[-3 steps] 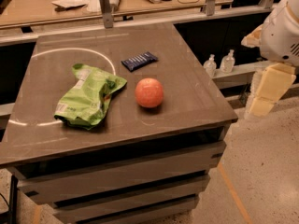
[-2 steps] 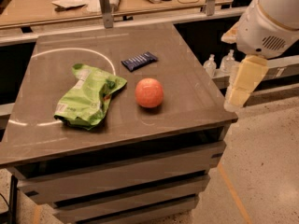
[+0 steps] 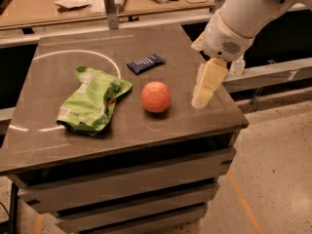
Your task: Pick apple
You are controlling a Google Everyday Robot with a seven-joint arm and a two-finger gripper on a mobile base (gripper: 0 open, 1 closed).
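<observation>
**Gripper comes in over the right edge, apple not yet touched**

Over the last second we see the gripper (image 3: 200, 98) swing in from outside the worktop's (image 3: 146, 133) right edge. It now hangs above the surface just inside that edge, level with the apple (image 3: 156, 96) and to its right. The two are near but clearly apart, with bare worktop between them. The apple itself has not stirred. It sits right of the worktop's middle, between the green snack bag (image 3: 91, 101) on its left and the gripper, with the dark blue bar (image 3: 145, 63) towards the far edge behind it.

We read this as the approach closing in, with the grasp not yet begun and a short leftward shift left before the apple can be taken.

The arm reaches in from beyond the far right corner, its bulky white wrist (image 3: 229, 33) above the right edge. The gripper points downward and slants a little towards the apple, its tip low over the surface. Its jaws are fully parted, and we see nothing held in them
</observation>
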